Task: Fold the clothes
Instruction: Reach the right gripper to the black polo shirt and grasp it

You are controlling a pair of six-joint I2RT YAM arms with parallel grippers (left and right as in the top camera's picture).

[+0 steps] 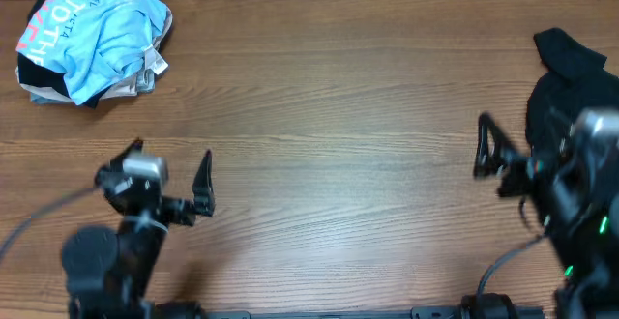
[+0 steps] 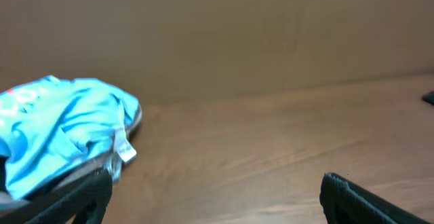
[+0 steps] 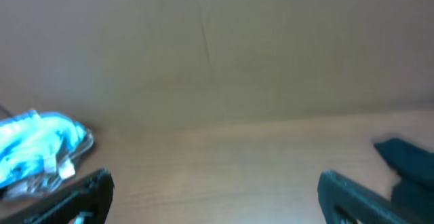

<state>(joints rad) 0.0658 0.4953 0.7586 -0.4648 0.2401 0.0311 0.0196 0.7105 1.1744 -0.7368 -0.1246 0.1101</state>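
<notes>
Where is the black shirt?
From above, the black shirt lies bunched at the far right edge of the table, opposite the blue shirt at far left.

Lit evenly and softly from above in the overhead view; moderately bright. Sharp on the grain of the counter (image 1: 329, 116). Smeared by motion blur at the right end effector (image 1: 495, 164) and its arm. Crushed to near-featureless dark on the black shirt (image 1: 566, 77). Dimmer and flatter in both wrist views; soft throughout, softest at the right wrist. Out of focus on the dark fingers (image 2: 366, 200) of the left end effector (image 2: 215, 189) at the frame's bottom corners.
</notes>
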